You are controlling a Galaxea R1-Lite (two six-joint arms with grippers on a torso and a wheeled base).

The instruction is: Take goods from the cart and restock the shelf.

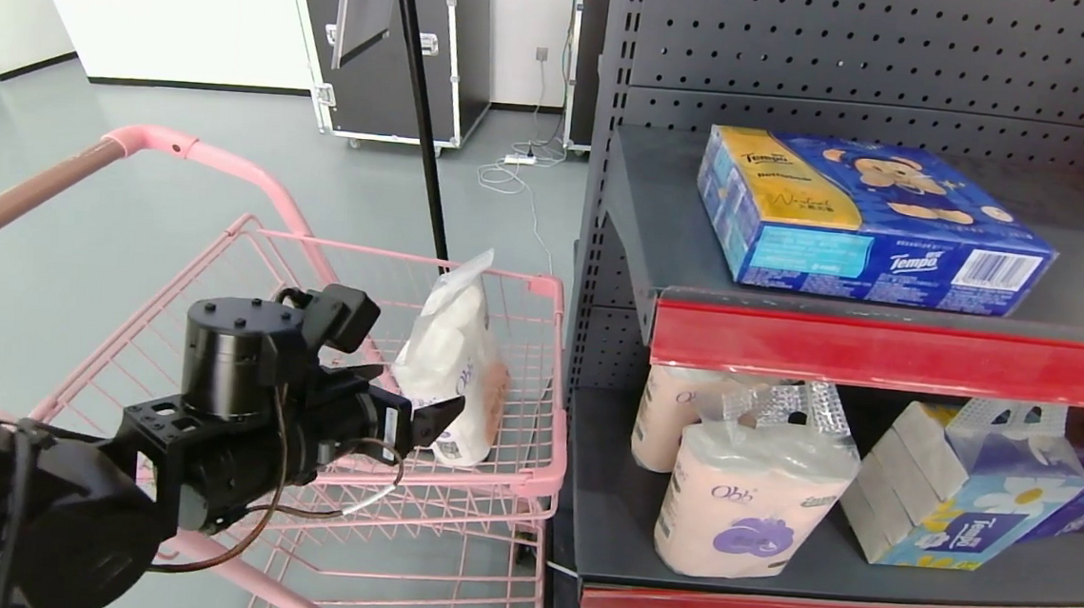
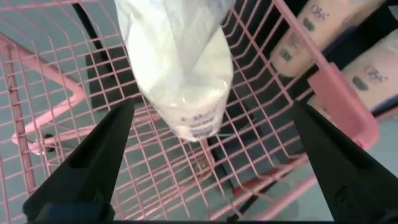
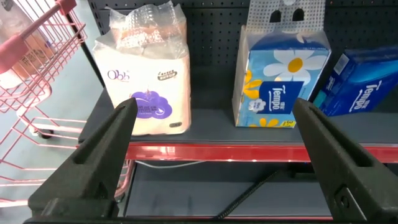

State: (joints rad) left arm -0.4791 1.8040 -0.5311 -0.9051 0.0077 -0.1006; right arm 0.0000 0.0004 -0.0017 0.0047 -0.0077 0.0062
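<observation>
A white soft bag of goods (image 1: 451, 355) stands upright in the front right corner of the pink cart (image 1: 491, 486), close to the shelf. My left gripper (image 1: 411, 400) is open inside the basket, right beside the bag, with nothing held. In the left wrist view the bag (image 2: 180, 62) stands between the spread fingers (image 2: 93, 168), on the cart's wire floor (image 2: 62, 106). My right gripper (image 3: 214, 102) is open and empty, facing the lower shelf (image 3: 205, 118) in front of a toilet roll pack (image 3: 146, 81) and a daisy tissue pack (image 3: 287, 74).
The upper shelf (image 1: 882, 352) carries a flat blue tissue box (image 1: 863, 217). The lower shelf (image 1: 605, 499) holds toilet roll packs (image 1: 748, 500) and tissue packs (image 1: 967, 496). A black stand pole (image 1: 421, 124) and a flight case (image 1: 388, 45) stand behind the cart.
</observation>
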